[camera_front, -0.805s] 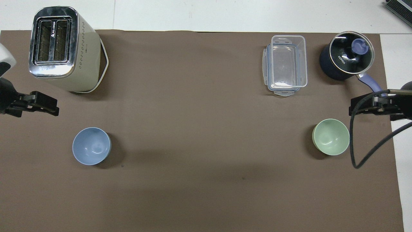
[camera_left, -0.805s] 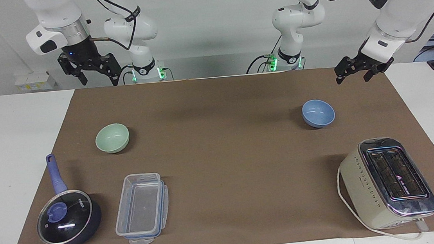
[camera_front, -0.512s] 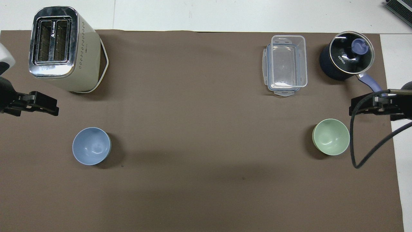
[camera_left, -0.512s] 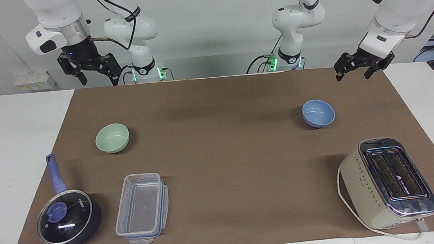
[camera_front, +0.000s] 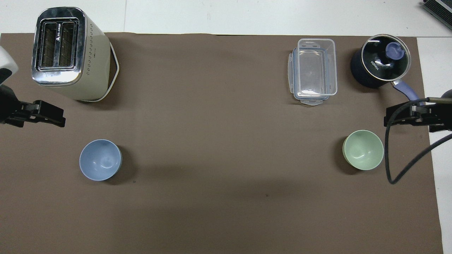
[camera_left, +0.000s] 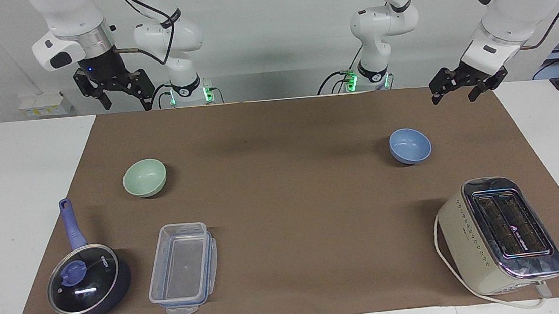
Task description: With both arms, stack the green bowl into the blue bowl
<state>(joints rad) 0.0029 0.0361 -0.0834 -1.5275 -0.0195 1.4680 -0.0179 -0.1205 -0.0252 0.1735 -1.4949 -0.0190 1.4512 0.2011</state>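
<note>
The pale green bowl (camera_left: 144, 177) (camera_front: 363, 149) sits upright on the brown mat toward the right arm's end of the table. The periwinkle blue bowl (camera_left: 410, 145) (camera_front: 100, 164) sits upright toward the left arm's end, about as near to the robots. Both bowls hold nothing. My right gripper (camera_left: 125, 104) (camera_front: 390, 117) hangs open, high over the mat's edge at its own end, well clear of the green bowl. My left gripper (camera_left: 453, 98) (camera_front: 56, 118) hangs open in the air over its end of the mat, apart from the blue bowl.
A cream toaster (camera_left: 500, 234) (camera_front: 69, 53) stands farther from the robots than the blue bowl. A clear plastic container (camera_left: 183, 267) (camera_front: 313, 70) and a dark lidded saucepan (camera_left: 88, 280) (camera_front: 379, 65) with a blue handle lie farther out than the green bowl.
The left gripper has stayed where it was. The right gripper has not moved either. Neither bowl has moved.
</note>
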